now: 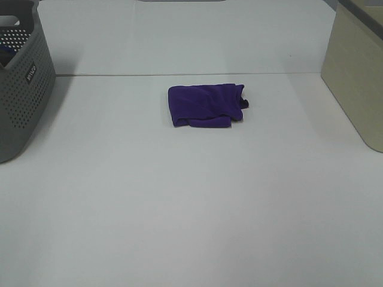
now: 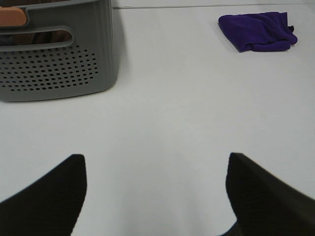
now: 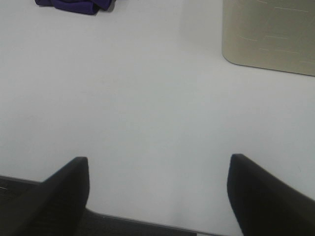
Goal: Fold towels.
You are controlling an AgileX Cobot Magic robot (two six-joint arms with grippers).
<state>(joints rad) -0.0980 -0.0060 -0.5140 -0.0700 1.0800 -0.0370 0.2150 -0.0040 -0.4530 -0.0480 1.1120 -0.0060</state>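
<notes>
A deep purple towel (image 1: 206, 105) lies bunched in a loosely folded heap on the white table (image 1: 191, 197), a little behind its middle. It also shows in the left wrist view (image 2: 258, 31) and at the edge of the right wrist view (image 3: 76, 5). No arm shows in the exterior high view. My left gripper (image 2: 155, 162) is open and empty over bare table, far from the towel. My right gripper (image 3: 157, 164) is open and empty near the table's front edge, also far from the towel.
A grey perforated basket (image 1: 21, 89) stands at the left edge, also in the left wrist view (image 2: 56, 54), with an orange thing (image 2: 12, 15) inside. A beige bin (image 1: 359, 84) stands at the right edge, also in the right wrist view (image 3: 268, 34).
</notes>
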